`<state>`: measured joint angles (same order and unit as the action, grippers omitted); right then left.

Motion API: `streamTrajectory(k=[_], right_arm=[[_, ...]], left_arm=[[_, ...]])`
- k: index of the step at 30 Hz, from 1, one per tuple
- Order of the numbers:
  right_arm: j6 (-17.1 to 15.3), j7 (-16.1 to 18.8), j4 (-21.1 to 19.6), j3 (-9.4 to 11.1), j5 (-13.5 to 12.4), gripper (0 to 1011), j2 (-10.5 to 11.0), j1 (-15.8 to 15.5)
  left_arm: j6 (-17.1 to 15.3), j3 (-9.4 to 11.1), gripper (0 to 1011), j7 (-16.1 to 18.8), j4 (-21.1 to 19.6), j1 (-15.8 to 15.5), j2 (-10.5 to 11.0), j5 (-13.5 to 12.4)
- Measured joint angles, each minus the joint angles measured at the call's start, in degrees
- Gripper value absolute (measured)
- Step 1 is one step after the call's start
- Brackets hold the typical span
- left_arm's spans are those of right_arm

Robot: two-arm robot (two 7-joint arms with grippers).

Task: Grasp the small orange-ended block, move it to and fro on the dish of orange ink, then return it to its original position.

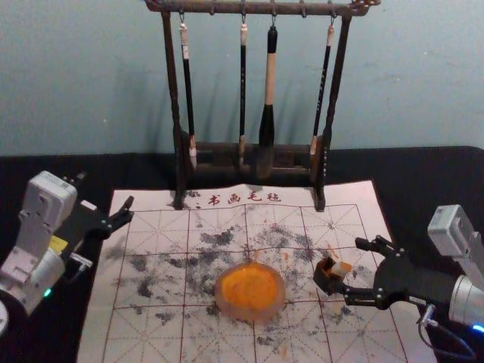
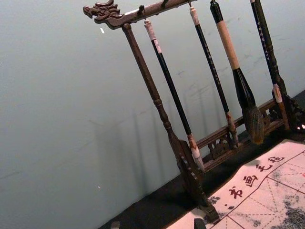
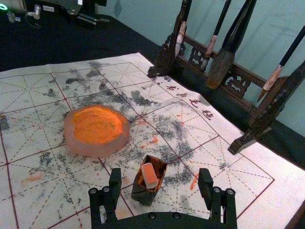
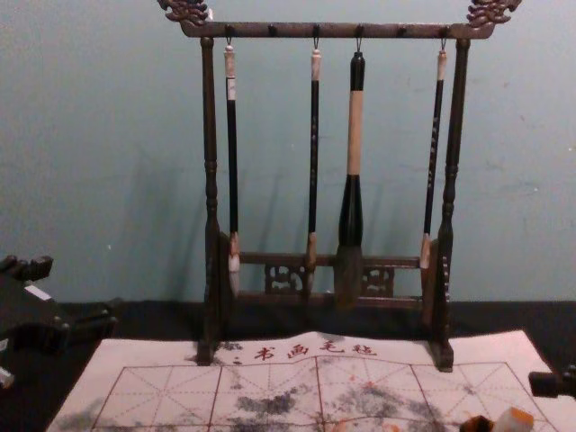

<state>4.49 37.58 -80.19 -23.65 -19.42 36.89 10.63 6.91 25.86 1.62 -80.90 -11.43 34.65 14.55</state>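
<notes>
Firstly, head view. Brush rack (image 1: 203,7), dark, carved, upright; landmark for all entries below. Four brushes (image 1: 270,72) hanging from rack. White gridded mat (image 1: 155,333), ink-stained, spread in front of rack. Dish of orange ink (image 1: 249,293), round, on mat, in front of rack and between the lines of its posts. Dark box (image 1: 323,278), open-topped, in front of rack near the line of its right post. Small orange-ended block (image 1: 342,268), in the mouth of the box, leaning. Right gripper (image 1: 354,267), low over mat, in front of rack and to its right, spread wide at box and block. Left gripper (image 1: 106,190), beside rack, off to its left, parked, spread wide.

Left wrist view. Left gripper (image 2: 157,224), tips well apart; rack ahead, with brushes.

Right wrist view. Right gripper (image 3: 159,171), fingers wide, on either side of box and block; block tilted inside box, orange end up, in front of rack.

Chest view. Box and block in front of rack, toward its right foot; one right finger (image 4: 544,384) farther right of rack.
</notes>
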Motion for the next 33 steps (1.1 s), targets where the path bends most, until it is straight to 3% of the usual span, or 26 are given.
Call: streamTrajectory(k=[25, 33], right_arm=[[0.1, 0.0, -0.1, 0.0, 0.0, 1000, 0.1, 0.0], [0.2, 0.0, -0.1, 0.0, 0.0, 811, 0.1, 0.0]], left_arm=[[0.0, 0.0, 1001, 0.0, 0.0, 0.0, 0.0, 0.0], [0.0, 0.0, 1001, 0.0, 0.0, 0.0, 0.0, 0.0]])
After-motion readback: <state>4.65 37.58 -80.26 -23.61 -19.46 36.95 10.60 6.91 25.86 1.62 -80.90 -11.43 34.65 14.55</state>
